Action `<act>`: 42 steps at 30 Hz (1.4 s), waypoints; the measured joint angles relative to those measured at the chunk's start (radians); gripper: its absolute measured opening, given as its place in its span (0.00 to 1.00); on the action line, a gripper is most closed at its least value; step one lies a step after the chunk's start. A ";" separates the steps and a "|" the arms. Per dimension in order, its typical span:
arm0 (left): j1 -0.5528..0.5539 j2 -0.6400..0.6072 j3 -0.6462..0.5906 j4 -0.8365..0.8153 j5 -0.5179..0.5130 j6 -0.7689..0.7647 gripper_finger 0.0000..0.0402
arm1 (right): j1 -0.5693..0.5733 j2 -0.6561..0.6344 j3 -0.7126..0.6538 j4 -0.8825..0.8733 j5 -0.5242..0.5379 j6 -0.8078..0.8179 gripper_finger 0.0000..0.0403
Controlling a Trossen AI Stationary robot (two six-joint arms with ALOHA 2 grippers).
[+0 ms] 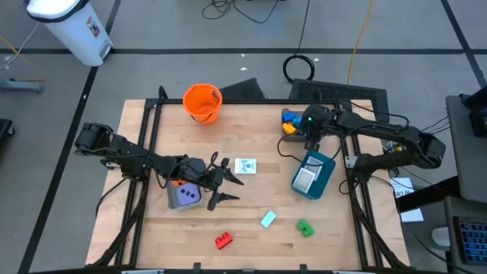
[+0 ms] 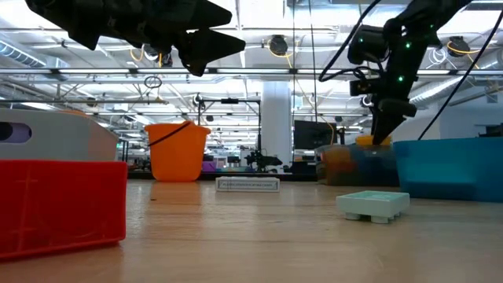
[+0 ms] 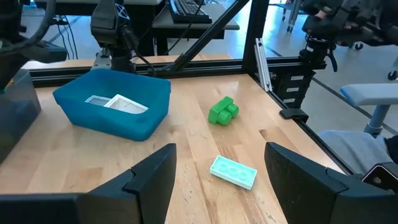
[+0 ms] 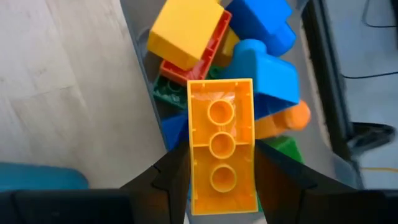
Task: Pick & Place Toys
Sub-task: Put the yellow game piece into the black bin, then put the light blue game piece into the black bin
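Observation:
My right gripper (image 1: pixel 310 139) hangs over the grey bin (image 1: pixel 292 122) at the far right and is shut on an orange block (image 4: pixel 221 149). Under the orange block lie yellow (image 4: pixel 185 31), blue (image 4: pixel 267 68), red and green blocks. My left gripper (image 1: pixel 221 181) is open and empty above the table's middle, beside the purple die (image 1: pixel 185 196). Ahead of its fingers on the table lie a pale teal block (image 3: pixel 233 172) and a green block (image 3: pixel 222 111). A red block (image 1: pixel 223 241) lies near the front edge. A white card (image 1: pixel 245 166) lies at mid-table. My right gripper pinches the orange block by its two long sides (image 4: pixel 194 177) between its two fingers (image 4: pixel 169 180), which come from above and point down. The block's hollow underside with three round tubes faces the wrist camera. It sits over the heap in the bin; whether it touches the heap I cannot tell.
A teal bin (image 1: pixel 313 173) holding white cards stands right of centre, just in front of the grey bin. An orange bucket (image 1: pixel 202 103) stands at the far edge. Bare wood lies between the loose blocks near the front edge.

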 joint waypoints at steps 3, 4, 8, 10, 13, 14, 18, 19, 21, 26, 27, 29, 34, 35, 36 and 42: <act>0.000 0.000 0.000 0.000 0.000 0.000 0.63 | -0.019 0.000 -0.015 0.037 -0.042 -0.005 0.35; 0.000 0.000 0.000 0.000 0.000 0.000 0.63 | -0.024 0.000 -0.015 0.038 -0.057 -0.005 0.35; 0.000 0.000 0.000 0.000 0.000 0.001 0.63 | -0.028 0.000 -0.015 0.037 -0.070 -0.008 0.36; 0.000 0.000 0.000 0.000 0.000 0.001 0.63 | -0.028 0.000 -0.015 0.036 -0.063 -0.003 0.38; 0.000 0.000 0.000 0.000 0.000 0.001 0.63 | -0.028 0.000 -0.015 0.037 -0.059 0.004 0.42; 0.000 0.000 0.000 0.000 0.000 0.001 0.63 | -0.028 0.000 -0.015 0.037 -0.058 0.003 0.44; 0.000 0.000 0.000 0.000 0.000 0.001 0.63 | -0.028 0.000 -0.015 0.060 -0.056 -0.003 0.48; 0.000 0.000 0.000 0.000 0.000 0.001 0.63 | -0.028 0.000 -0.015 0.066 -0.056 -0.005 0.49; 0.000 0.000 0.000 0.000 0.000 0.001 0.63 | -0.026 0.000 -0.001 0.060 -0.056 -0.011 0.50; 0.000 0.000 0.000 0.000 0.000 0.001 0.63 | 0.016 -0.006 0.081 0.042 -0.059 0.023 0.52; 0.000 0.000 0.000 0.000 0.000 0.003 0.63 | 0.033 -0.010 0.099 0.042 -0.065 0.037 0.52; 0.000 0.000 0.000 0.000 0.000 0.004 0.63 | 0.072 -0.017 0.127 0.068 -0.114 0.051 0.52; 0.000 0.000 0.000 0.000 0.000 0.004 0.63 | 0.207 -0.035 0.134 0.206 -0.310 0.123 0.52; 0.000 0.000 0.000 0.000 0.000 0.004 0.63 | 0.244 -0.036 0.134 0.228 -0.337 0.131 0.52; 0.000 0.000 0.000 0.000 0.000 0.004 0.63 | 0.284 -0.037 0.134 0.250 -0.357 0.137 0.52; 0.000 0.000 0.000 0.000 0.000 0.004 0.63 | 0.592 -0.009 0.134 0.333 -0.242 0.146 0.52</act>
